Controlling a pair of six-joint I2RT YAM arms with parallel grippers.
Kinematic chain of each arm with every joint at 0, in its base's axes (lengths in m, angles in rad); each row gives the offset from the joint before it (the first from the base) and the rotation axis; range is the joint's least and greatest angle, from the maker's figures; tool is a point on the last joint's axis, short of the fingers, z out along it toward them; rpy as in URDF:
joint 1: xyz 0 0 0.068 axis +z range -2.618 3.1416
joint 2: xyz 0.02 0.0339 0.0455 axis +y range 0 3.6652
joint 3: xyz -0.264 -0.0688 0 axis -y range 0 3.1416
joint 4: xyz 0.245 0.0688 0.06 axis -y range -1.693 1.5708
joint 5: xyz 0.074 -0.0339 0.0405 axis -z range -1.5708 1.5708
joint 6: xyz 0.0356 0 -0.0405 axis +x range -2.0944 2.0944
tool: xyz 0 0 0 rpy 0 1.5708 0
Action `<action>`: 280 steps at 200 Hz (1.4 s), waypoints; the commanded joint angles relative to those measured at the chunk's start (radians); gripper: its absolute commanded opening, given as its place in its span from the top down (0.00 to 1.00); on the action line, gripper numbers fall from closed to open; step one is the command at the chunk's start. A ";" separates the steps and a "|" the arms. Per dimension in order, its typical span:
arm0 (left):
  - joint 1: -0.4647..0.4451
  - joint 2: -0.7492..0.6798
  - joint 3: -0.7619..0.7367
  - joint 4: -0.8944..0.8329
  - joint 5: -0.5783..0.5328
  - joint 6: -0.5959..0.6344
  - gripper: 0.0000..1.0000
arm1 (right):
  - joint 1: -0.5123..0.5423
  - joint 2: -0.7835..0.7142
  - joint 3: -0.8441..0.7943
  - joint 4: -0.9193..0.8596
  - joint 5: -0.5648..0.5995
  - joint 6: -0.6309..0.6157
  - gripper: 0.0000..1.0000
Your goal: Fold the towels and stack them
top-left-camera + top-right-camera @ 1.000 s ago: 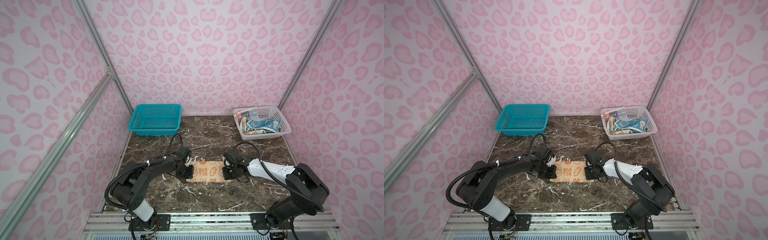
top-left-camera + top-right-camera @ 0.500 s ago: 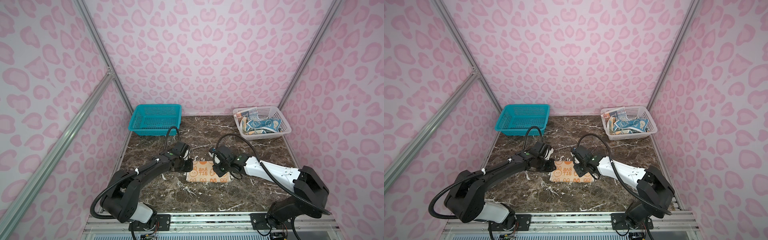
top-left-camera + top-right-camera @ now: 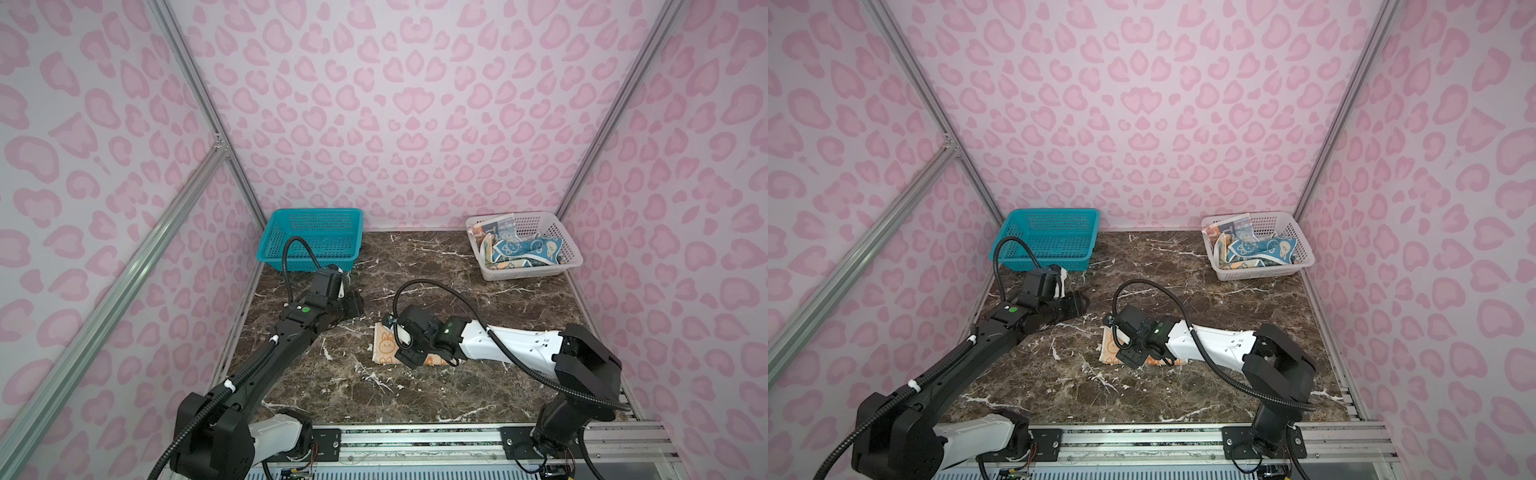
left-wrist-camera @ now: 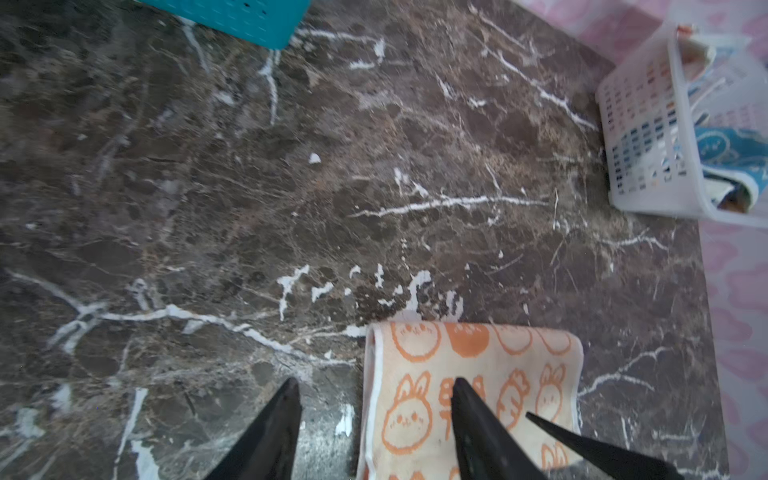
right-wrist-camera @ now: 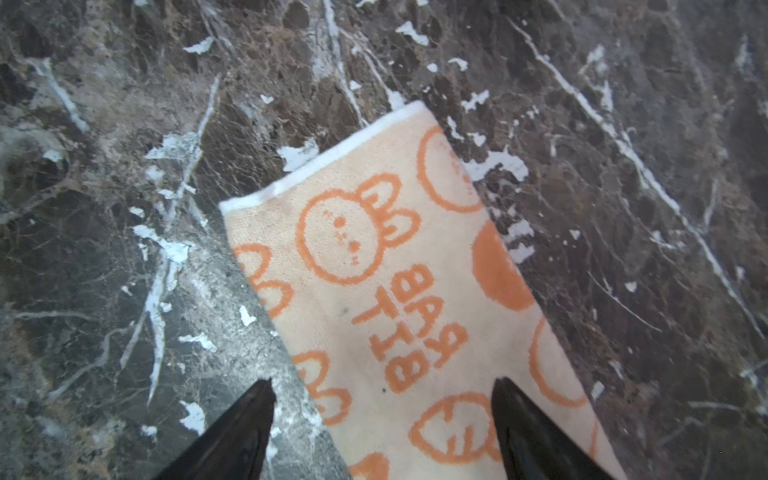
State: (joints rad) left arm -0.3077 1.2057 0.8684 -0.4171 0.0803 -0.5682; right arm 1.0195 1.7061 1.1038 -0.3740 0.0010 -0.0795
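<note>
An orange-and-cream terry towel (image 5: 374, 270), folded into a narrow flat strip, lies near the middle of the dark brown marble-patterned surface (image 3: 436, 395), with its long side running left to right. Its looped pile carries orange outline bunnies, carrots, round blobs and "RAB BIT" lettering, and a plain white hem closes its left short end. The right arm covers the strip's right part in both top views. The right pincer (image 5: 382, 381) sits low over the towel with its black tapered fingers spread wide and nothing between them; one finger shows over the cloth, the other over bare marble beside its long edge. Whether either touches I cannot tell. The left pincer (image 4: 374, 382) is also parted and empty, and in a top view it hangs left of and beyond the towel, clear of it. Just behind it stands a teal plastic mesh basket (image 3: 307, 262). Far right, a white plastic mesh basket (image 3: 528, 272) holds crumpled cloths, among them a blue towel with white bunnies (image 3: 523, 247).
</note>
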 commanded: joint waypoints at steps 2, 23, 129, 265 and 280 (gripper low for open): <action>0.075 -0.038 -0.054 0.026 0.031 -0.043 0.34 | 0.008 0.038 0.015 0.036 -0.046 -0.058 0.15; 0.138 -0.076 -0.101 0.031 0.043 -0.044 0.28 | 0.011 0.076 0.034 0.028 -0.069 -0.078 0.18; 0.261 -0.124 -0.173 0.042 0.142 -0.011 0.03 | 0.008 0.283 0.129 -0.084 -0.060 -0.077 0.34; 0.046 0.160 -0.211 0.245 0.469 -0.113 0.03 | -0.158 0.162 -0.075 0.281 -0.311 0.080 0.91; 0.012 0.206 -0.208 0.267 0.471 -0.131 0.04 | -0.173 0.152 -0.085 0.299 -0.328 0.084 0.91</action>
State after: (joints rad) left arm -0.2584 1.3563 0.6537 -0.2352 0.4992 -0.6544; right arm 0.8646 1.8671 1.0374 -0.0948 -0.2836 -0.0307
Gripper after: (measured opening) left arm 0.966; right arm 0.111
